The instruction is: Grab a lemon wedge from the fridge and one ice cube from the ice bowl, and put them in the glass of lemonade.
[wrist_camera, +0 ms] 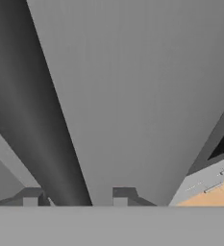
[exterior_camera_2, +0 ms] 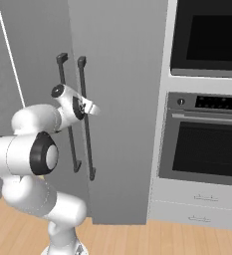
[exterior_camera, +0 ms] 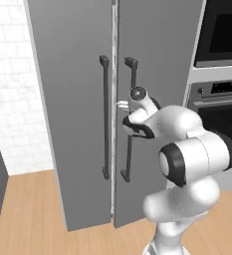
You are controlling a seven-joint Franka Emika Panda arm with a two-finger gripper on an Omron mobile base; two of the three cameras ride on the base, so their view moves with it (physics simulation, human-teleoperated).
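Note:
The grey two-door fridge (exterior_camera: 72,99) (exterior_camera_2: 122,99) (wrist_camera: 142,96) stands in front of me, with a thin pale seam between its doors. My gripper (exterior_camera: 123,105) (exterior_camera_2: 92,108) (wrist_camera: 77,196) is at the upper part of the right door's black bar handle (exterior_camera: 129,159) (exterior_camera_2: 89,149) (wrist_camera: 36,120). In the hand view the bar runs between my two fingertips, nearer the left one, with a gap to the right one. The jaws stand open around it. The lemon wedge is hidden. The ice bowl and the glass of lemonade are out of view.
A black wall oven (exterior_camera: 222,30) (exterior_camera_2: 207,35) stands to the right of the fridge, with a second oven (exterior_camera_2: 207,144) and pale drawers (exterior_camera_2: 197,209) below it. There is wooden floor (exterior_camera: 28,209) and a white brick wall (exterior_camera: 8,74) to the left.

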